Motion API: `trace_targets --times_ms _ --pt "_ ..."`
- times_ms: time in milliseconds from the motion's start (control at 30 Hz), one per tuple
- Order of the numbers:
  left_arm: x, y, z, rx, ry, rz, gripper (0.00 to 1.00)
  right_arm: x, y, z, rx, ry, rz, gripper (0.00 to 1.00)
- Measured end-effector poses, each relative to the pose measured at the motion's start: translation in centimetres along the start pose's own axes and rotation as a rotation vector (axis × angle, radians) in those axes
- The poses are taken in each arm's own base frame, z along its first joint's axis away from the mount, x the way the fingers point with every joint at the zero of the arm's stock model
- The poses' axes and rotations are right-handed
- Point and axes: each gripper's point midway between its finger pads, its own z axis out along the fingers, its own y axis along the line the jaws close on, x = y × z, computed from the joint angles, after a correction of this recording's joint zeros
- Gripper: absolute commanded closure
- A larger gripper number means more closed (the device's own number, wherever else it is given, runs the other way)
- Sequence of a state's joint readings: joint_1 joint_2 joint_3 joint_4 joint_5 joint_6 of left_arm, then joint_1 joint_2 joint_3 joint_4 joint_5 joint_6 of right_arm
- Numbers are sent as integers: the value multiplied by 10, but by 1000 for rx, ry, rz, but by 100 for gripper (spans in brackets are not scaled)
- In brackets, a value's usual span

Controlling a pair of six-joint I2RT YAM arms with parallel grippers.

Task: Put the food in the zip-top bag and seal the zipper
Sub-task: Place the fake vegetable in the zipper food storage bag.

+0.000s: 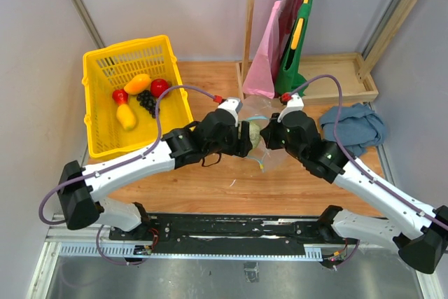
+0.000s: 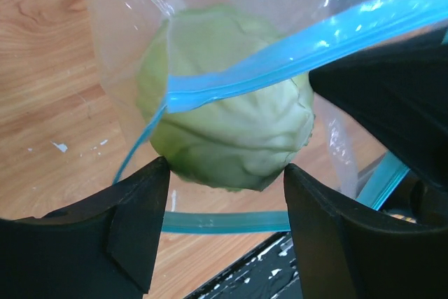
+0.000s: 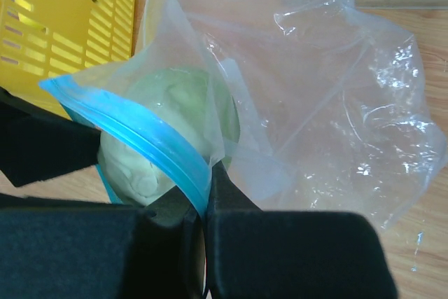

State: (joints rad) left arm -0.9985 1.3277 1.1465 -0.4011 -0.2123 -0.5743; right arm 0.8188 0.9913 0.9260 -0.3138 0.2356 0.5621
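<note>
My right gripper [image 3: 203, 208] has its fingers pressed together on the zipper [image 3: 140, 138], at one edge of the mouth of the zip-top bag [image 3: 315, 103]. In the right wrist view the blue strip runs slanted from the upper left down into my fingers. The clear body of the bag spreads away from them, crumpled, over the wooden table [image 1: 210, 180].

The mouth is turned to my left gripper [image 2: 225, 173]. Its fingers stand apart, one on each side of the pale green round one [image 2: 231, 124]. This food sits in the mouth, with the strip crossing in front of it. I cannot tell if the pads touch it.

The two grippers meet at the middle of the table, very close together.

The other food lies in the yellow basket [image 1: 94, 57] at the far left, well apart from the bag: the mango [image 1: 136, 83], two red ones [image 1: 159, 87], the yellow piece [image 1: 127, 117] and the grape bunch [image 1: 147, 101]. A blue cloth [image 1: 353, 127] lies at the right, near my right arm.
</note>
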Motion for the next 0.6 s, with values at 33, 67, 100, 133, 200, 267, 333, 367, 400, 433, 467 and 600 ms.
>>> trace_targets --times_ms 33,67,100,133,200,267,333,367,400,433,467,600 --pt "4 -1 3 -2 12 9 31 -1 -1 0 4 -1 2 100" --pt "10 -1 7 -8 31 22 31 -1 -3 1 7 -3 4 99" --pt "15 -1 10 -14 46 32 30 -2 -3 1 7 -4 5 100" --pt "20 -1 13 -18 63 45 30 -2 -2 1 4 -3 6 99" --pt "27 -1 15 -20 82 68 28 -1 -1 1 -6 3 8 99" --pt "28 0 14 -19 89 93 24 -1 0 1 -15 8 15 99" --pt "25 -1 12 -21 92 112 20 0 0 1 -20 12 19 99" --pt "23 -2 11 -23 87 119 18 -1 -1 1 -19 13 22 99" --pt "19 -2 9 -26 77 119 18 -1 -2 1 -17 12 24 99" --pt "17 -2 6 -27 67 117 18 -2 -3 1 -14 11 27 99" --pt "14 -2 3 -26 53 114 17 -2 -4 2 -12 11 31 99" --pt "-12 -5 -28 5 -42 81 16 -3 -7 2 -9 15 49 99"
